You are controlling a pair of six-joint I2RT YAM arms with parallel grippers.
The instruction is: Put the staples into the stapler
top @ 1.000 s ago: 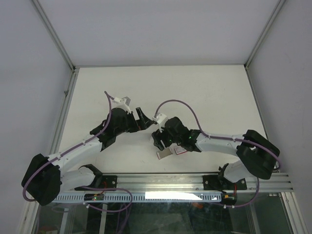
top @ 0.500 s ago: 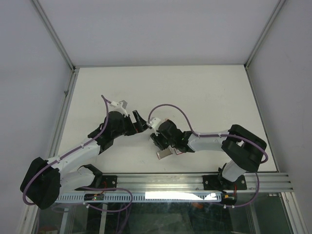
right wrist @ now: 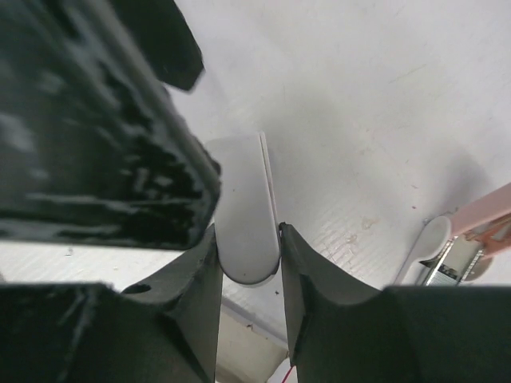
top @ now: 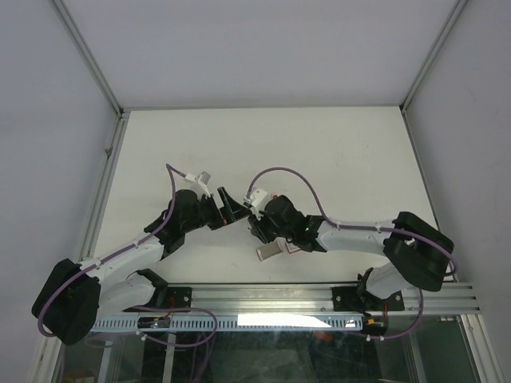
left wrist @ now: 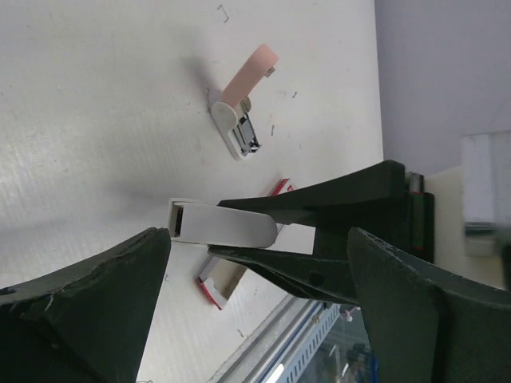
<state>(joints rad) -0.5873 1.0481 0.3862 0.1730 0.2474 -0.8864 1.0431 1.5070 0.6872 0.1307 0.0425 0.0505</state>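
Observation:
My right gripper is shut on a white oblong piece with a rounded end, both fingers pressing its sides above the table. My left gripper stands wide open around that piece and the right fingers, touching nothing. The stapler lies beyond, its pink top lifted off the white base and its metal channel showing; its base also shows in the right wrist view. The red staple box and its greyish tray lie near the front edge. I cannot make out the staples themselves.
In the top view the two grippers meet mid-table, with the tray and the red box just under the right arm. An aluminium rail runs along the front edge. Walls enclose the table's sides.
My right gripper has closed onto the white piece. The left gripper has come down and toward the front, closer to the right one, and stayed wide open.

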